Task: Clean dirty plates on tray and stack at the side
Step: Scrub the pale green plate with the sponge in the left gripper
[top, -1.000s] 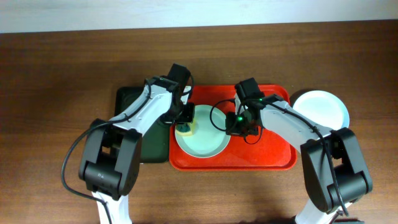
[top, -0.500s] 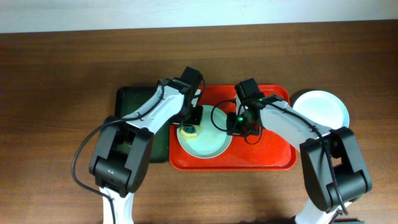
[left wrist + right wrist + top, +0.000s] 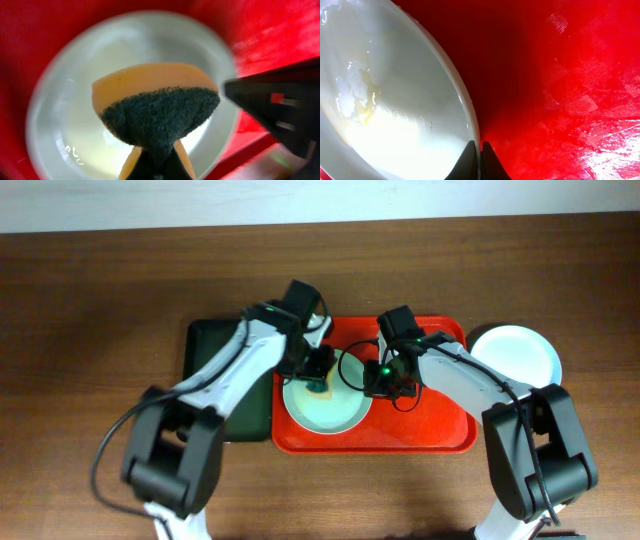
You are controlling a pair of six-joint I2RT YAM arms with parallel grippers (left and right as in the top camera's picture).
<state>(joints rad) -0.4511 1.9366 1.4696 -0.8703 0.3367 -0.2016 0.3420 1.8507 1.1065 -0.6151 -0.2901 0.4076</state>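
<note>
A pale mint plate (image 3: 325, 408) lies on the left half of the red tray (image 3: 440, 425). My left gripper (image 3: 318, 376) is shut on a yellow sponge with a dark green scrub face (image 3: 157, 112) and holds it over the plate's upper middle (image 3: 70, 115). My right gripper (image 3: 371, 385) is shut on the plate's right rim; the thin rim sits between its fingertips (image 3: 480, 149). A faint yellow smear (image 3: 364, 115) shows on the plate (image 3: 395, 90). A white plate (image 3: 515, 352) rests on the table right of the tray.
A narrower dark green tray (image 3: 212, 345) lies against the red tray's left side, under my left arm. The red tray's right half (image 3: 560, 75) is bare. Brown tabletop (image 3: 90, 300) surrounds everything.
My left gripper has carried the sponge from the plate's left edge rightward and up to its upper middle. The right gripper has held still on the rim.
</note>
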